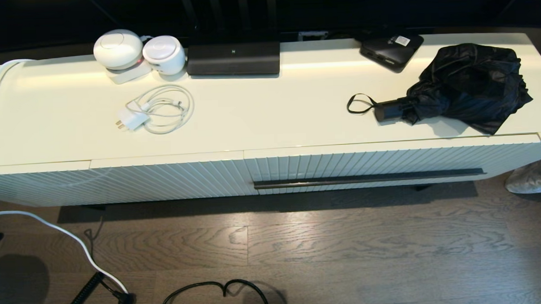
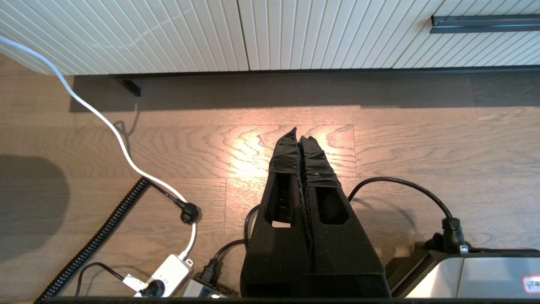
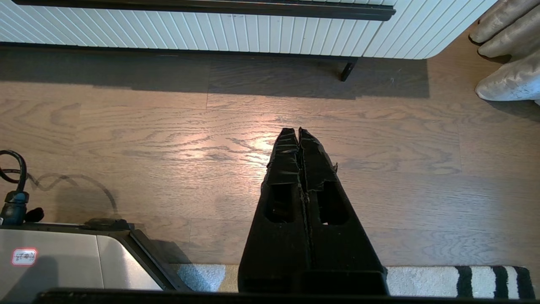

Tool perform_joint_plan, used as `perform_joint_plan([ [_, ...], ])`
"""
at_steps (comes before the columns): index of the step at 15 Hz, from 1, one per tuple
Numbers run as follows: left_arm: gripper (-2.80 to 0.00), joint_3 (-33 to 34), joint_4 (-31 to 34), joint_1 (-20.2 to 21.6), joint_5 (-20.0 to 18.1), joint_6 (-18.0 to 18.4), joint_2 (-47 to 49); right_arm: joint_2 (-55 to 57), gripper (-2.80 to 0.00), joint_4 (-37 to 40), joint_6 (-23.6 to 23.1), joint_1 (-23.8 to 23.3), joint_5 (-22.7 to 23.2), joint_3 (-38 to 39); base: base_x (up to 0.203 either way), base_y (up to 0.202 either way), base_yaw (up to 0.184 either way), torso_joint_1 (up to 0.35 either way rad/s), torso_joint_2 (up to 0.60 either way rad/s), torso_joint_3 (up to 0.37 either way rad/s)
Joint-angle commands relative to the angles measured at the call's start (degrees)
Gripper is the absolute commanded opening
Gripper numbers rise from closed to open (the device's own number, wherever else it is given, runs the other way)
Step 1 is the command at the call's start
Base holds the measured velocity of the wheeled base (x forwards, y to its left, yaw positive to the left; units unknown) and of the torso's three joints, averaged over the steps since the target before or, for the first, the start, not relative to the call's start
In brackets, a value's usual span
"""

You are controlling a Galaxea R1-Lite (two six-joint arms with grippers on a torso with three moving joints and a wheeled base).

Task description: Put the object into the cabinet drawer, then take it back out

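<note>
Both tools, left tool (image 2: 298, 137) and right tool (image 3: 298, 137), hang pinched together over the floor; the umbrella (image 1: 461, 87) is up on the cabinet top, above the closed drawer (image 1: 388, 166), well ahead of them

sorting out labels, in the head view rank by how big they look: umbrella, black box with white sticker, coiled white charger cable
1. umbrella
2. coiled white charger cable
3. black box with white sticker, though it sits farther back, so this last gap is unsure.

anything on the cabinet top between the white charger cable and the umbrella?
Nothing: in the head view the cream top is bare between the coiled white charger cable and the black folding umbrella, whose wrist loop points toward the cable.
</note>
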Motion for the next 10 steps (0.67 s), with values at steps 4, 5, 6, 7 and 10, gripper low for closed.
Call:
perform_joint_plan([
  [4,-2.8,-0.04,-0.02,0.01,0.01,-0.04,-0.15,0.05,-2.8,0.06,0.07,0.08,-0.07,0.0,0.0,0.0,0.0,0.0,0.0,0.0],
  [5,-2.8,0.03,-0.02,0.01,0.01,-0.04,-0.15,0.05,-2.8,0.06,0.07,0.0,-0.07,0.0,0.0,0.0,0.0,0.0,0.0,0.0],
  [6,-2.8,-0.02,-0.02,0.01,0.01,0.02,-0.15,0.05,-2.8,0.12,0.03,0.0,-0.07,0.0,0.0,0.0,0.0,0.0,0.0,0.0],
  [7,-2.8,-0.03,-0.02,0.01,0.01,0.02,-0.15,0.05,-2.8,0.06,-0.1,0.0,-0.07,0.0,0.0,0.0,0.0,0.0,0.0,0.0],
  [10,-2.8,0.04,-0.02,0.01,0.01,-0.04,-0.15,0.05,-2.8,0.06,-0.19,0.09,0.02,0.0,0.0,0.0,0.0,0.0,0.0,0.0],
])
